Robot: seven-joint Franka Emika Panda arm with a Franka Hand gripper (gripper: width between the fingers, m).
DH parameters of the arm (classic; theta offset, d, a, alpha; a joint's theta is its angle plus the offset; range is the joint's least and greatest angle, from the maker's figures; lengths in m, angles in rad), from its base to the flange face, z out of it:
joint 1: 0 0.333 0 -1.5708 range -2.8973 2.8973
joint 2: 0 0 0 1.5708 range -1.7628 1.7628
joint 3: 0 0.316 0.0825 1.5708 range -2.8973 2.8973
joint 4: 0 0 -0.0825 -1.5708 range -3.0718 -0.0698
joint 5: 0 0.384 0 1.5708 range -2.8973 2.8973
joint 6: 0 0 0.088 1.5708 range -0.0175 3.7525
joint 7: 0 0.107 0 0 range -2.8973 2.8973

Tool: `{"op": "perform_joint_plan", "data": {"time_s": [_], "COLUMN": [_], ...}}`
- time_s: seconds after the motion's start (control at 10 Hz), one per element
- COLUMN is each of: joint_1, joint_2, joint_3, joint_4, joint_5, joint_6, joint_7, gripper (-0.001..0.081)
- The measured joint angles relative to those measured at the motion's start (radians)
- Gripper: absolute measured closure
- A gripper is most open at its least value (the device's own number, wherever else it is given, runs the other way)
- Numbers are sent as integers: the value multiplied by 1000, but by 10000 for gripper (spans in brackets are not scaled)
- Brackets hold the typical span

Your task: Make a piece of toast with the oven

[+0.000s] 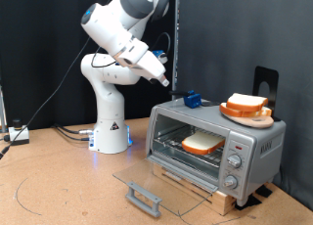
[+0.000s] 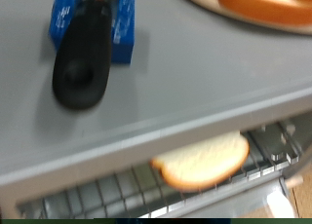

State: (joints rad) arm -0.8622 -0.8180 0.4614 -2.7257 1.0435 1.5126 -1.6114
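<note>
The silver oven (image 1: pixel 256 147) stands at the exterior view's right with its glass door (image 1: pixel 161 181) folded down flat and the grey handle (image 1: pixel 145 198) at the front. One piece of toast (image 1: pixel 203 142) lies on the wire rack inside; it also shows in the wrist view (image 2: pixel 200 164) under the oven's grey top (image 2: pixel 195 78). Two more slices rest on a light beige plate (image 1: pixel 245 116) on top of the oven. My gripper (image 1: pixel 164 82) hangs in the air above the oven's left end, holding nothing that I can see. Its fingers do not show in the wrist view.
A small blue and black object (image 1: pixel 193 100) sits on the oven's top near the gripper, and it also shows in the wrist view (image 2: pixel 90 39). The knobs (image 1: pixel 235 158) are at the oven's right. The robot base (image 1: pixel 110 132) stands to the left. Cables (image 1: pixel 68 134) lie on the wooden table.
</note>
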Motion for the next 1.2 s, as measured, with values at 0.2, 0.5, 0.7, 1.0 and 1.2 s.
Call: {"op": "perform_joint_plan", "data": {"time_s": [0.2, 0.5, 0.7, 1.0, 1.2], "joint_1": [-48, -81, -86, -137, -140], "joint_2": [59, 106, 89, 84, 92], "joint_3": [-11, -11, 13, 89, 85], "joint_4": [27, 40, 44, 63, 70], "joint_5": [-64, -68, -39, 28, 12], "joint_6": [21, 84, 88, 225, 143], "joint_7": [-55, -107, 159, 485, 522], "gripper": [-3, -3, -3, -3, -3]}}
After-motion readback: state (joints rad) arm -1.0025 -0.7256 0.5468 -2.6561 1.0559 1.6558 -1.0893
